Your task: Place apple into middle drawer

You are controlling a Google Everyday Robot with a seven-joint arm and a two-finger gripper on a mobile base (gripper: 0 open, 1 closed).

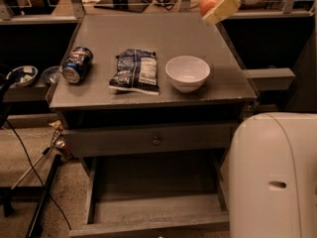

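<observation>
**Grey tabletop, with the apple held high over its far right corner**

Nearest the camera, the robot's white body (275,177) fills the lower right and hides the right end of the middle drawer (148,205). That drawer stands pulled out at the foot of the cabinet, with its bare floor showing and its front panel partly cut off by the lower edge. Just above it is a closed drawer front (114,142) with a small round knob (156,141).

On the tabletop (148,33), from left to right, are a soda can (77,64) on its side, a dark snack bag (134,71) lying flat, and a white bowl (187,73) standing upright.

Beyond them, above the far right corner, the hand (216,6) hangs in the air, clenched on the apple (208,0). The apple sits against the left side of the one pale finger (222,9) that shows. The opposite finger is hidden behind the fruit, and the arm runs out of view at the upper right. The apple's stem cannot be made out. The fruit is round and shows no long axis, so which way it points cannot be told.
</observation>
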